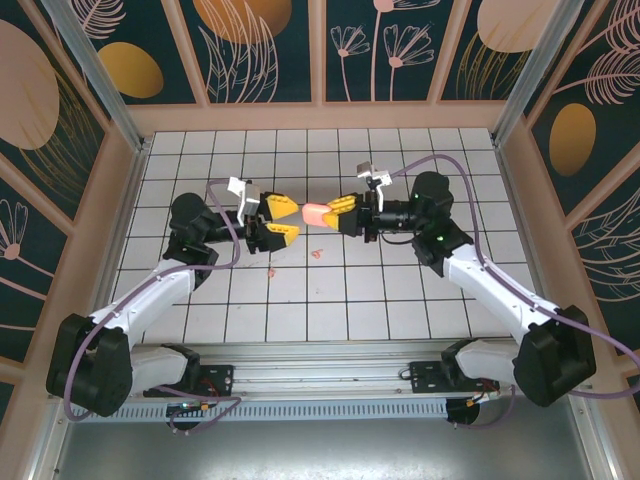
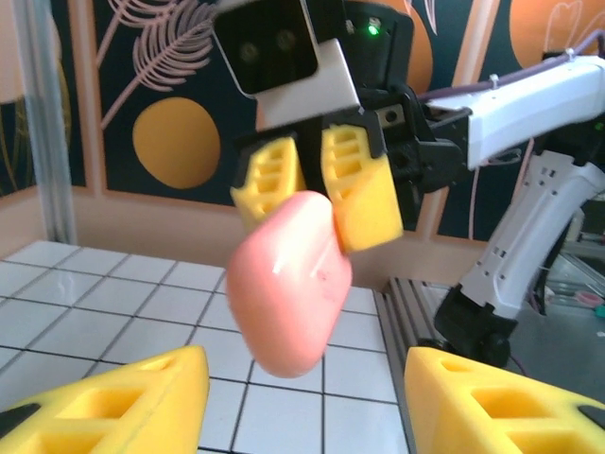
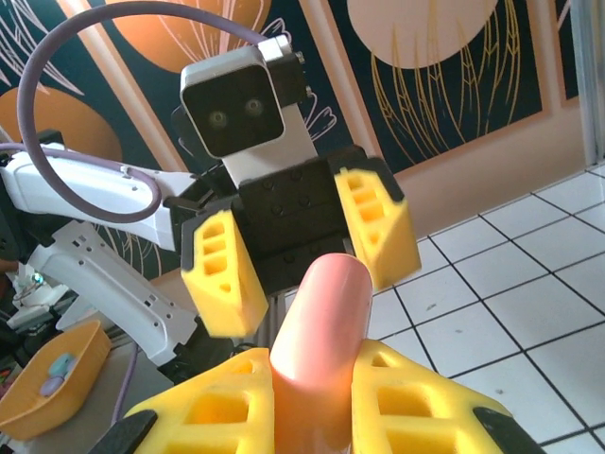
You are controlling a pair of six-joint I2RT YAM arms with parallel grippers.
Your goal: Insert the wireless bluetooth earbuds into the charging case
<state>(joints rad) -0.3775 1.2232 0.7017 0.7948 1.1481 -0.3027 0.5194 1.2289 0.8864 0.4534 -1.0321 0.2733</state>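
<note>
Charging case [image 1: 316, 213] is held aloft over the tiled table [image 1: 400, 300]. It is pinched at one end between the fingers of the right gripper [image 1: 336, 210], which are clamped tight on it. The other end is left jutting free.

Judged reason: the free end is presented so that a second grip can be taken, probably for the lid to be opened or the case passed across.

Left gripper [image 2: 302, 407] is set nose to nose with the right one, on the opposite side of the case. Its jaws are spread wide to either side of the case's free end. A clear gap is seen from the left wrist view, and nothing is gripped.

The case is seen as a smooth pink pebble. No raised lid is made out, so it is judged shut.

Earbuds [image 1: 272, 270]: two tiny pink specks are noted on the tiles, lower than the case and on its near side, toward the arm bases. Both lie well apart from the case. They are too small for shape to be confirmed, and neither is held.

Insertion is judged not yet begun, since the case must be opened first.
</note>
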